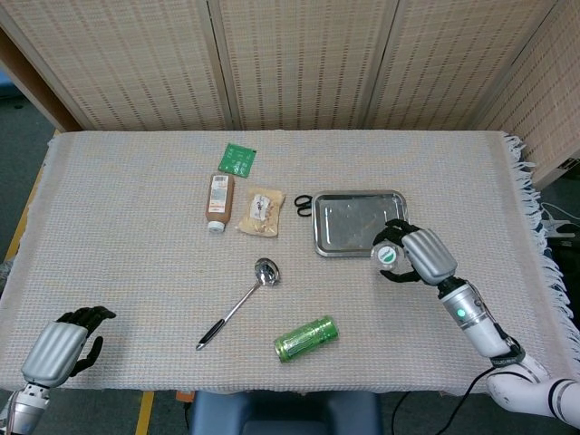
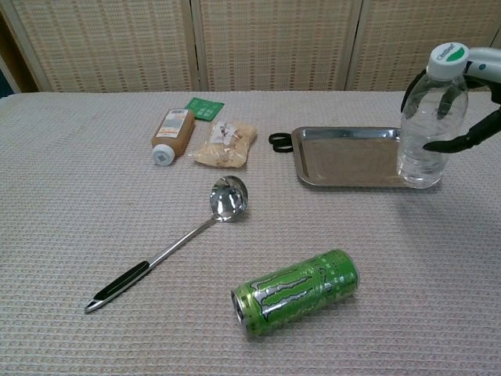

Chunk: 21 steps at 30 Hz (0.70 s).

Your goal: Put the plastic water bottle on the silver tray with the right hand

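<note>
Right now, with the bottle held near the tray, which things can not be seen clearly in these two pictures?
- Bottle base: chest view leaves unclear whether it rests on the tray or hovers; in the head view the right robot hand covers it.
- Right robot hand: cut off by the chest view's right edge.
- Left robot hand: absent from the chest view.
- Scissors left of the tray: only the black handles show.
- Snack packet print: too small to read.

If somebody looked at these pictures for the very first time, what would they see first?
Probably the clear water bottle with its green-marked white cap, standing upright at the silver tray's right front corner, held by the robot's right hand. Next, the bright green can lying on its side near the table's front, and the shiny ladle to its left.
</note>
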Available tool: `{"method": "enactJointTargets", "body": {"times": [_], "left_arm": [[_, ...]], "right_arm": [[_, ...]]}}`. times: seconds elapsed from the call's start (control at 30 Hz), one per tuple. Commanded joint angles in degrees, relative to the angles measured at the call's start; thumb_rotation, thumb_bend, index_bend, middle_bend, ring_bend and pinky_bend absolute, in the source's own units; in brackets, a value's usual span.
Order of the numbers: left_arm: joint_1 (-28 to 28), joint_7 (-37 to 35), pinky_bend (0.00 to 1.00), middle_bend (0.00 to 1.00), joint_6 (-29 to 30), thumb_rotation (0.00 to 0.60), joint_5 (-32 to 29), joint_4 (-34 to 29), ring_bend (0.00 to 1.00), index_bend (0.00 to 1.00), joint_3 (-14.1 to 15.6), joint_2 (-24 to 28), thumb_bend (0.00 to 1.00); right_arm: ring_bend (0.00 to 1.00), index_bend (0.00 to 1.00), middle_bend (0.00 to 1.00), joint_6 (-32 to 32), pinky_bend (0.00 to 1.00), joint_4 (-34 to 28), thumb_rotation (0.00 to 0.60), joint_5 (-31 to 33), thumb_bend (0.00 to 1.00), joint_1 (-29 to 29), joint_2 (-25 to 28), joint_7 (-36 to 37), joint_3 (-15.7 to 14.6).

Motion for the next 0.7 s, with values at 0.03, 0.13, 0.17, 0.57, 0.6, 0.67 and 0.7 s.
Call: {"method": "enactJointTargets", "body": {"times": [0.03, 0.13, 0.17, 0.57, 0.6, 0.67, 0.7], "left_arm": [[0.0, 0.2, 0.39, 0.28, 0.1, 0.6, 0.1, 0.1, 0.27, 0.3, 0.0, 0.0, 0.58], [0.0, 0.1, 0.39, 0.27, -0.2, 0.6, 0.0, -0.1, 0.27, 0.3, 0.0, 0.0, 0.58], [0.0, 0.0, 0.39, 0.28, -0.2, 0.6, -0.1, -0.1, 0.27, 0.3, 0.0, 0.0, 0.58], [0.0, 0.3, 0.39, 0.28, -0.2, 0.6, 0.1, -0.1, 0.27, 0.3, 0.1, 0.0, 0.58], [0.0, 0.2, 0.39, 0.28, -0.2, 0.6, 0.1, -0.1, 0.27, 0.3, 0.1, 0.0, 0.58], [0.0, 0.2, 0.39, 0.28, 0.0, 0.6, 0.2, -0.1, 0.27, 0.3, 0.1, 0.0, 0.58], [0.0, 0.2, 0.39, 0.28, 0.0, 0.6, 0.1, 0.0, 0.27, 0.3, 0.1, 0.0, 0.58]], "right_arm": [[0.18, 0.67, 0.46, 0.8, 0.39, 3.1, 0.6, -5.2, 0.0, 0.7, 1.1, 24.8, -2.0], [0.19, 0.67, 0.47, 1.0, 0.39, 4.5, 0.6, -3.3, 0.0, 0.4, -0.2, 22.1, -1.3], [0.19, 0.67, 0.47, 1.1, 0.39, 4.5, 0.6, -2.7, 0.0, 0.4, -0.5, 21.2, -1.0], [0.19, 0.67, 0.47, 3.8, 0.4, -17.8, 0.6, -4.7, 0.0, 1.0, 10.3, 12.1, 0.8], [0.19, 0.67, 0.47, 3.2, 0.4, -17.6, 0.6, -4.3, 0.0, 1.0, 10.6, 12.2, 0.6], [0.19, 0.67, 0.47, 1.9, 0.4, -15.2, 0.6, -2.8, 0.0, 1.0, 9.8, 12.3, 0.3], [0.19, 0.67, 0.47, 0.8, 0.4, -13.1, 0.6, -1.6, 0.0, 1.1, 8.7, 12.4, 0.1]]}}
